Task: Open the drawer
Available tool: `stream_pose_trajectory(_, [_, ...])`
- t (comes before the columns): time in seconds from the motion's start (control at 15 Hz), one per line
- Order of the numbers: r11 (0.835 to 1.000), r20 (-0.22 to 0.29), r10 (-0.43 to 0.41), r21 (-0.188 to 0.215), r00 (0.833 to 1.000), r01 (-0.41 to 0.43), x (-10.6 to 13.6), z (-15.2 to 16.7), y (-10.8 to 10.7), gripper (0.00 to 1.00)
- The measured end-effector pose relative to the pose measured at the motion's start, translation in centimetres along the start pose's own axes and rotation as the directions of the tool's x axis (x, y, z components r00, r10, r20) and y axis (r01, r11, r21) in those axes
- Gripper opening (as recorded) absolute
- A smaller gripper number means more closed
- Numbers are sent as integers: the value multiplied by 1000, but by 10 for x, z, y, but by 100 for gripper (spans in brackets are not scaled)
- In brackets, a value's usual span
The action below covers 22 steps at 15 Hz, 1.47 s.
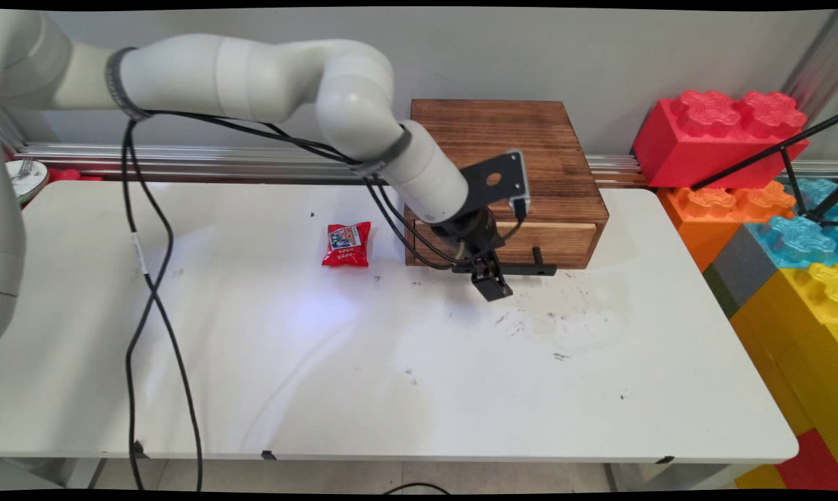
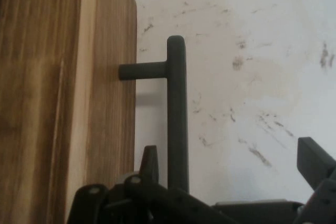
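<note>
Black and wide open, the claw [image 2: 231, 163] is hanging at the front of the wooden box [image 1: 523, 149] at the table's [image 1: 391, 390] far side, holding nothing. From the hand view its fingers [image 2: 149, 163] are standing well apart with the drawer's [image 1: 565, 240] dark bar handle [image 2: 177, 111] running between them, one finger sitting in the gap between bar and drawer front. Left of the box, a red snack packet [image 1: 347, 244] is lying flat, apart from the arm.

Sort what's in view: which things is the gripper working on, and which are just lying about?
At the gripper: open gripper astride the black drawer handle; wooden drawer box.
Lying about: red snack packet; big toy blocks.
</note>
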Motion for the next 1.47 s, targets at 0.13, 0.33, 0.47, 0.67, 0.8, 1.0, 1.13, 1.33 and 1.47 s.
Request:
stream_pose_trajectory(0.13, [1000, 13, 0, 0, 1000, 0, 2, 13, -1, 100])
stream_pose_trajectory(0.33, [1000, 31, -8, -3, 999, 8, 4, 29, -1, 100])
stream_pose_trajectory(0.47, [1000, 41, -18, -6, 999, 18, 4, 38, -1, 100])
stream_pose_trajectory(0.67, [1000, 51, -29, -11, 998, 30, 5, 48, -2, 100])
stream_pose_trajectory(0.8, [999, 57, -36, -15, 998, 37, 5, 53, -2, 100])
stream_pose_trajectory(1.0, [999, 63, -47, -23, 997, 48, 6, 59, -1, 100])
stream_pose_trajectory(1.13, [998, 66, -53, -29, 996, 55, 6, 61, 1, 100])
stream_pose_trajectory(1.33, [997, 67, -63, -45, 996, 66, 9, 62, 9, 100])
stream_pose_trajectory(1.47, [996, 65, -66, -58, 996, 70, 11, 61, 17, 100])
